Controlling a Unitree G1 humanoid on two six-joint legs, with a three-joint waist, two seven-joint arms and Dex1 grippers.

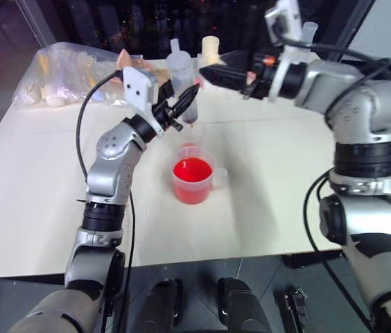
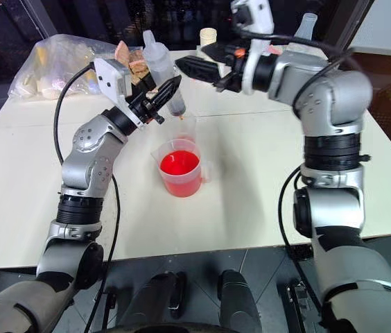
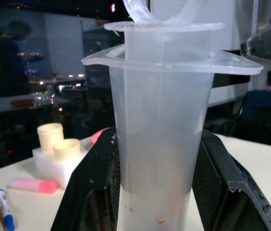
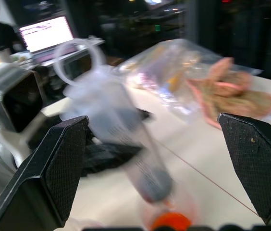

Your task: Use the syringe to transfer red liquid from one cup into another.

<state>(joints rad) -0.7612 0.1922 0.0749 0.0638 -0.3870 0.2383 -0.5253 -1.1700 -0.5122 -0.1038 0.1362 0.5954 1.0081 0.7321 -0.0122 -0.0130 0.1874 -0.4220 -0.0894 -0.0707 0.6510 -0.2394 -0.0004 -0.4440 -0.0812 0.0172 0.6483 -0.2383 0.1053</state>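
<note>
The syringe (image 3: 157, 120) is cut off in the left wrist view: its plunger ring runs past the upper edge and its lower barrel and tip past the lower edge, while the two black fingers (image 3: 90, 192) cover the barrel's flanks. In the right wrist view the same syringe is smeared by motion blur, so no markings can be read and the red liquid in a cup below it is clipped at the frame's edge. In the head views the plain clear cup (image 2: 185, 128) stands behind the handled cup (image 2: 180, 170) and is partly hidden by it. The contents of the plastic bag (image 1: 71, 69) are too indistinct to name.
</note>
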